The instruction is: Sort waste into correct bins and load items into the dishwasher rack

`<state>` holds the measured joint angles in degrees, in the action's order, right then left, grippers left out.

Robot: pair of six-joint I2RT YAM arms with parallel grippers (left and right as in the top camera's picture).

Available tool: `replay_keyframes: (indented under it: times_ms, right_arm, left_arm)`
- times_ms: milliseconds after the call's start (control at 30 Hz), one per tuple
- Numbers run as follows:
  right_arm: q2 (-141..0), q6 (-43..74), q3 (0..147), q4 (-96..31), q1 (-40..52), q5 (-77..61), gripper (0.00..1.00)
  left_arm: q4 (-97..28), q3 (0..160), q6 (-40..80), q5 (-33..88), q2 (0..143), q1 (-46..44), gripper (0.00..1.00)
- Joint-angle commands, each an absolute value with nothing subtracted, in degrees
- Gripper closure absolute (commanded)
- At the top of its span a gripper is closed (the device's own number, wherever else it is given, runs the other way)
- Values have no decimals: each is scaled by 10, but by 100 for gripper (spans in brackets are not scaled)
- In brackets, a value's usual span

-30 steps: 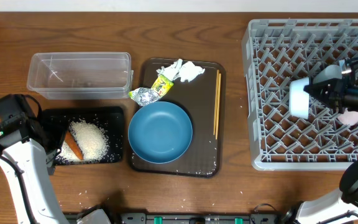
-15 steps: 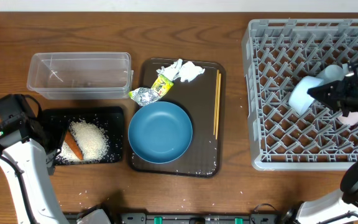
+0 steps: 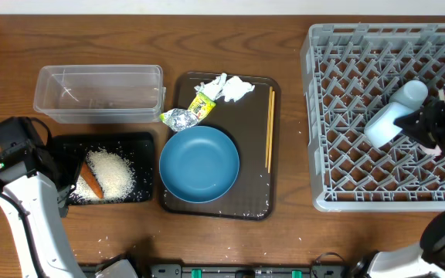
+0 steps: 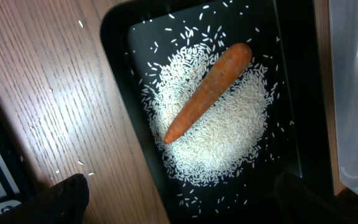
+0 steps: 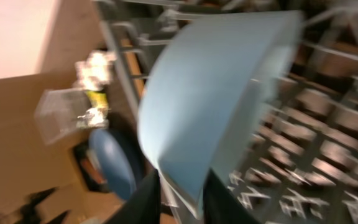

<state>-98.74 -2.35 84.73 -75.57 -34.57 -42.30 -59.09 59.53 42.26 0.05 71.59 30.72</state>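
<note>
Since a second ago the light blue cup [image 3: 395, 116] has tipped over and now lies slanted on the pegs of the grey rack [image 3: 312, 154], near its middle. My right claw [image 3: 422, 123] has drawn back toward the rack's right edge. Its fingers [image 5: 149, 198] straddle the cup's rim, slightly parted; through the blur I cannot tell whether they pinch it. My left claw [image 4: 185, 202] hangs wide open and empty over the black tray [image 4: 120, 81], where the carrot [image 4: 207, 93] lies across the rice [image 4: 222, 143].

Blurred light blue cup [image 5: 219, 93], gripper [image 5: 182, 180] fingers astride its rim, grey rack [image 5: 328, 155] behind
</note>
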Motion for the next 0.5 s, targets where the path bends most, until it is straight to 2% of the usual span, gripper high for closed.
replay_keyframes:
  times_ms: [0, 33, 133, 467]
  right_arm:
    - [-941, 44, 865, -754, -353, -304, 62]
    - [-932, 57, 868, -754, -353, -285, 49]
    - [-902, 73, 873, -754, -353, -260, 1]
    - [-813, 94, 873, -757, -344, -264, 1]
  left_arm:
    - [-593, 599, 430, 0, 718, 310, 2]
    - [-593, 599, 430, 0, 718, 310, 2]
    - [-593, 599, 430, 0, 718, 310, 2]
    - [-593, 599, 430, 0, 718, 310, 2]
